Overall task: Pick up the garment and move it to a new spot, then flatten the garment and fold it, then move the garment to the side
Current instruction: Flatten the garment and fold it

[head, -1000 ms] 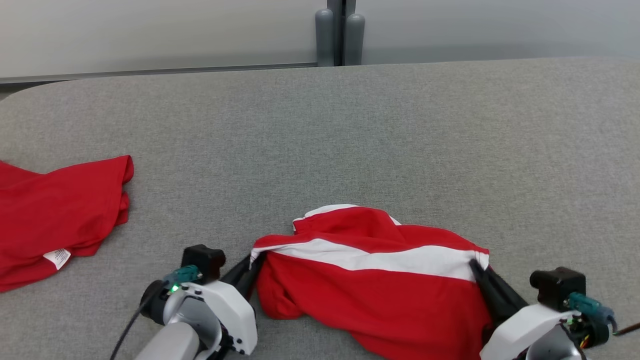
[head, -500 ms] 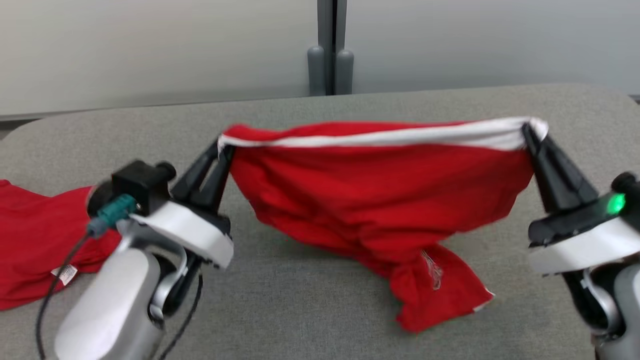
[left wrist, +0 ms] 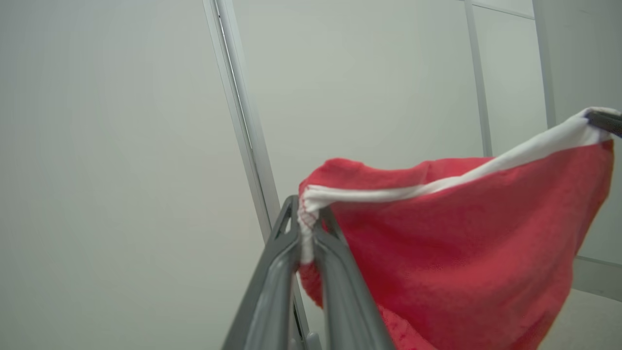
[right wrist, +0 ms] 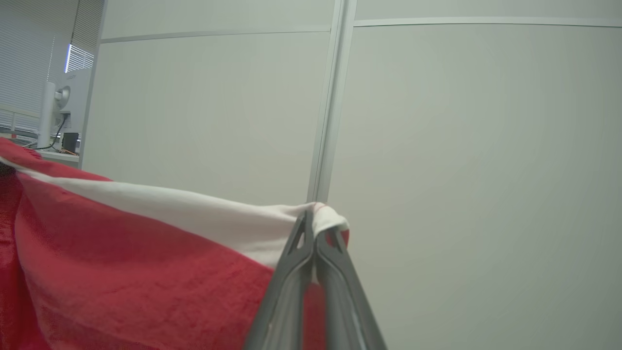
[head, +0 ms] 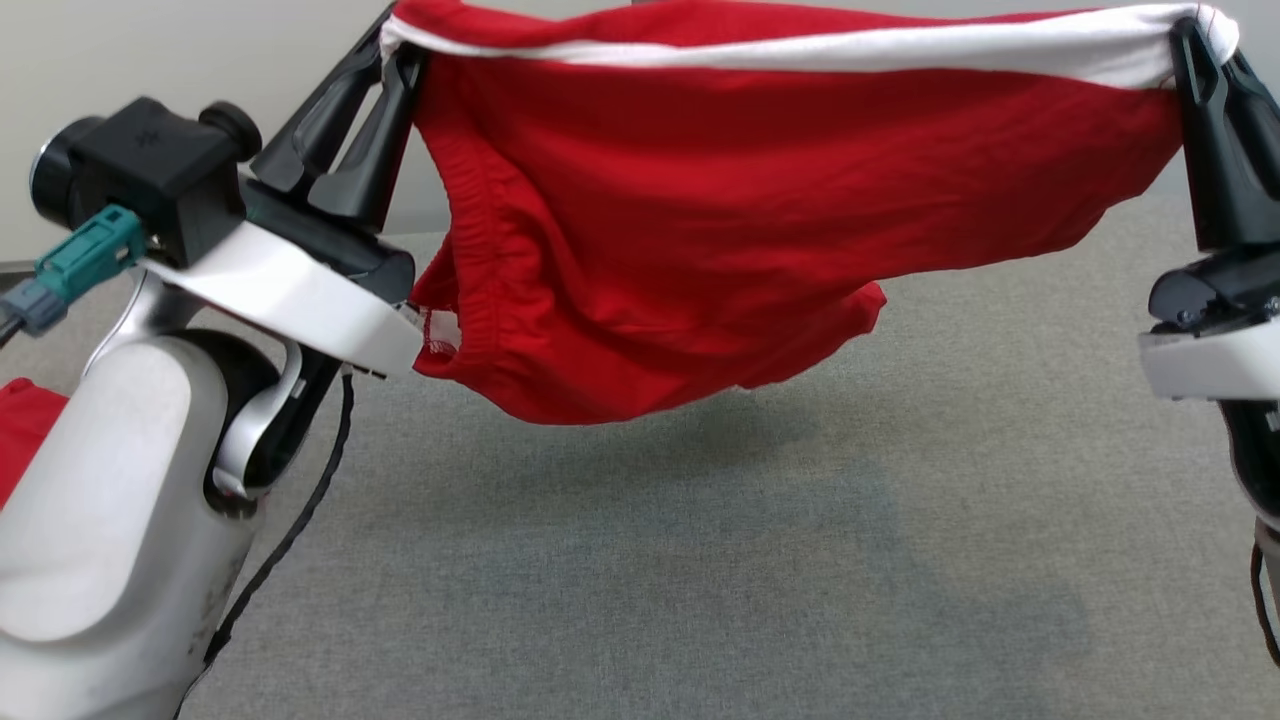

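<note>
The red garment [head: 760, 200], with a white band along its top edge, hangs in the air above the grey table [head: 700, 560], stretched across the head view from 11 o'clock to 2 o'clock. The left gripper [head: 392, 48], at 11 o'clock, is clamped on one top corner; the left wrist view shows the white band squeezed between its two dark fingers. The right gripper [head: 1200, 45], at 2 o'clock, is pinched tight on the other top corner, with the white band bunched over its tips. The cloth sags between the two corners, lowest nearer the left gripper, and its bottom fold is clear of the table, with a soft shadow beneath. A second red cloth [head: 20, 430] shows at 9 o'clock, beside the left arm
</note>
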You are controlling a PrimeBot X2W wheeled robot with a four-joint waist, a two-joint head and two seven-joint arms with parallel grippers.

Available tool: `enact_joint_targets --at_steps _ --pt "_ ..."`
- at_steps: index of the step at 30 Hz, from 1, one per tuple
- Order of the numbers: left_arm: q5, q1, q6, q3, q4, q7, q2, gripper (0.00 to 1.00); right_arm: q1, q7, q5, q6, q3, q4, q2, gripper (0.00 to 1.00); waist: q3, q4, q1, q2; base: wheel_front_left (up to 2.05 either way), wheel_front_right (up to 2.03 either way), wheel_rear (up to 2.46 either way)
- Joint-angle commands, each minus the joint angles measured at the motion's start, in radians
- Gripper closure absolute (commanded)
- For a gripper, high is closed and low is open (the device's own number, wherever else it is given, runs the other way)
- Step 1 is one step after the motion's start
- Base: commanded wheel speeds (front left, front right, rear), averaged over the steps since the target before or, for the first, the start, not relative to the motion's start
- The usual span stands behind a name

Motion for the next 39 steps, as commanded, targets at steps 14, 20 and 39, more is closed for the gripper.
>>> enact_joint_targets --at_steps 14,20,39 --pt "-0.028 -0.403 -0.087 0.022 0.48 -0.252 -0.142 1.0 -0.452 -0.038 0.038 0.0 0.036 0.346 0.057 1.0 0.223 0.021 0.0 0.0 0.0 0.0 0.0" --pt "-0.036 -0.552 -0.103 0.061 0.735 -0.32 -0.184 1.0 -0.656 -0.126 0.053 0.0 0.112 0.59 0.129 1.0 0.231 0.001 0.0 0.0 0.0 0.0 0.0" --pt "-0.074 -0.221 -0.117 0.04 1.023 -0.324 -0.29 1.0 -0.406 -0.31 0.238 0.0 0.343 1.025 0.254 1.0 0.309 -0.015 0.0 0.0 0.0 0.0 0.0"
